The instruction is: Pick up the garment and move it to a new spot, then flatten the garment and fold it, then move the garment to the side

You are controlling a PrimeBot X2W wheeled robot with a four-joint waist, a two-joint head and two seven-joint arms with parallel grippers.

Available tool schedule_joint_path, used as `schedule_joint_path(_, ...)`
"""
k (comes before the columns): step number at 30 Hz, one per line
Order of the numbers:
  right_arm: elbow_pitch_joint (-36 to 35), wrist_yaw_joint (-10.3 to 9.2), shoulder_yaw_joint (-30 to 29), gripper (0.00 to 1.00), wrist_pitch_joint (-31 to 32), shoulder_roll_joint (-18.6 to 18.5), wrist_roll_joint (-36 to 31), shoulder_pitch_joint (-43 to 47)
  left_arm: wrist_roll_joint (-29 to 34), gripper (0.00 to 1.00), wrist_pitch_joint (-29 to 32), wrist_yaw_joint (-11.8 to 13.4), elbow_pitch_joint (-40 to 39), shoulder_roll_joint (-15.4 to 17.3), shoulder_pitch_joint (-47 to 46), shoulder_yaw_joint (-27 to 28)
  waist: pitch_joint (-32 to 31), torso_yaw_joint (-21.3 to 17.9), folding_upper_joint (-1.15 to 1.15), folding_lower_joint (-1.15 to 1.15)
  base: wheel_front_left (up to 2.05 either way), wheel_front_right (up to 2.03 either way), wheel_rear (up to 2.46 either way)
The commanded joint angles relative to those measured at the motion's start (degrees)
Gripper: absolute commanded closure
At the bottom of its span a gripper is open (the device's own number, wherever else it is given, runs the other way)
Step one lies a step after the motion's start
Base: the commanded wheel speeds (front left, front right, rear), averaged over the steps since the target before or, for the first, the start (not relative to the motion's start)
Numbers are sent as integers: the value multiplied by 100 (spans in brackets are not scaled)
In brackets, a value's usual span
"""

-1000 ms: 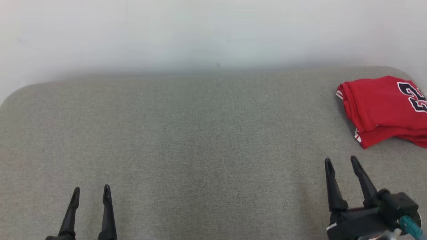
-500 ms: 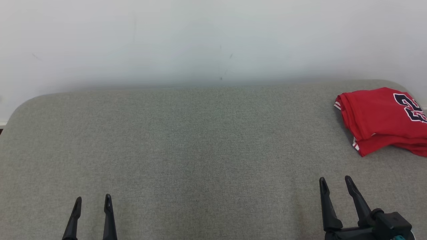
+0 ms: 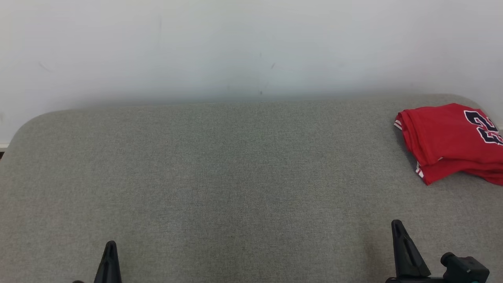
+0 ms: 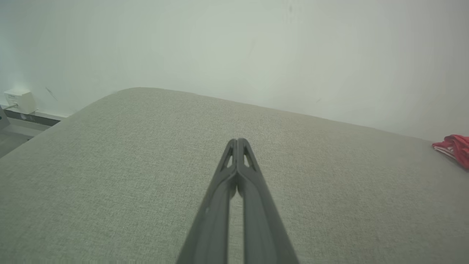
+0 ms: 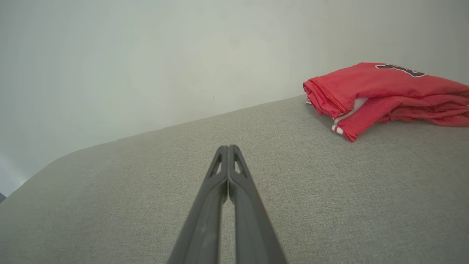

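The garment (image 3: 452,141) is a red jersey with dark numerals and white trim, lying folded at the far right of the grey padded surface (image 3: 235,177). It also shows in the right wrist view as a folded red garment (image 5: 384,95) and at the right edge of the left wrist view as a red garment (image 4: 454,148). My left gripper (image 3: 110,245) sits at the lower left, shut with nothing in it; its fingertips (image 4: 238,141) meet. My right gripper (image 3: 397,225) is at the lower right, shut and empty, short of the jersey, tips pressed together (image 5: 228,147).
A plain white wall (image 3: 251,47) rises behind the surface. The surface's rounded left corner (image 3: 23,125) drops to the floor, where a small white box (image 4: 20,101) sits by the baseboard.
Both grippers have gone from open to shut and have drawn back toward the bottom edge. The camera tilted up between the oldest frame and the later ones.
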Motion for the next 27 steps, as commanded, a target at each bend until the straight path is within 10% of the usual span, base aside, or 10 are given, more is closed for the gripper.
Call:
schedule_joint_path(1, -63, -1, -35, 100, 35, -19, 260, -152, -259, 100, 50, -4, -49, 19, -130, 31, 0, 1, 0, 0, 0, 0, 0)
schedule_joint_path(27, 125, -4, -208, 100, 536, -49, 2627, -434, -2685, 100, 632, -86, 159, 25, -440, 85, 3, 8, 0, 0, 0, 0, 0)
